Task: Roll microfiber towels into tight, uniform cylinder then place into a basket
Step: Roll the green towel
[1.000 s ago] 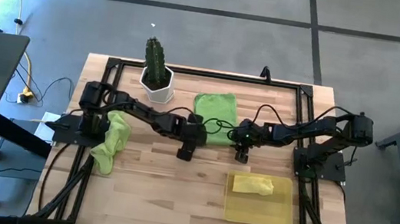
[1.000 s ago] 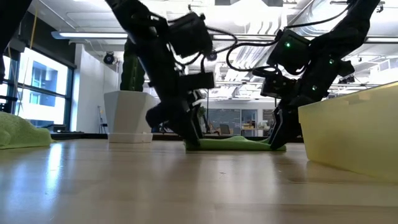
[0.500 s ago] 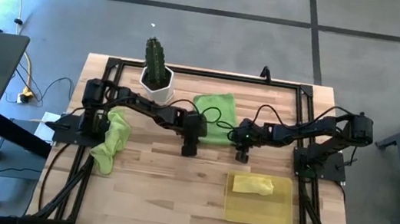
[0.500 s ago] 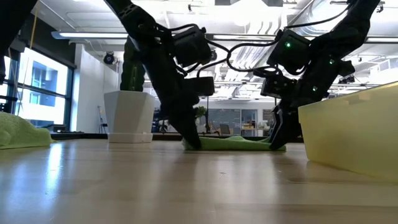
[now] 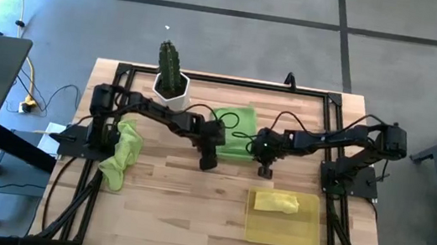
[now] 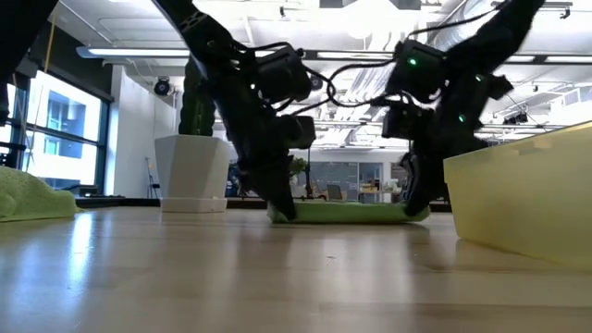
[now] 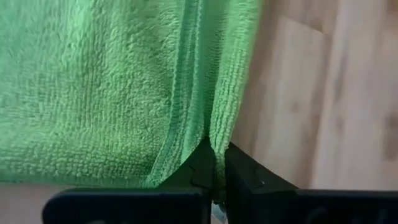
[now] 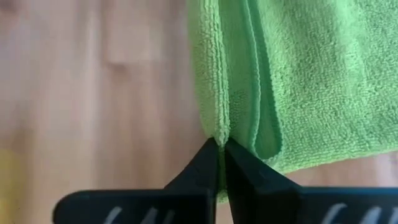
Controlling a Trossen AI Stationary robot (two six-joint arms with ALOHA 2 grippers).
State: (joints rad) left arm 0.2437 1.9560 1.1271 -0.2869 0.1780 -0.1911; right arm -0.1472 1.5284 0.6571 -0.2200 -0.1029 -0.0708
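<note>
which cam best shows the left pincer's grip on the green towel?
Left wrist view: the left pincer is shut on the green towel, pinching its folded edge. High view shows only the arm over the towel's corner; low view shows the pincer at the towel's end, grip unclear. Right wrist view shows only the right pincer.

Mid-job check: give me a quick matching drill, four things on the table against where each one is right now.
Things:
1. yellow towel
2. flat green towel
3. crumpled green towel
4. cactus pot

Places:
A. at the table's far edge
B. pinched at its near corners by the left gripper and right gripper
C. in the basket
D. by the left arm's base

Pairs: 1-C, 2-B, 3-D, 4-A
</note>
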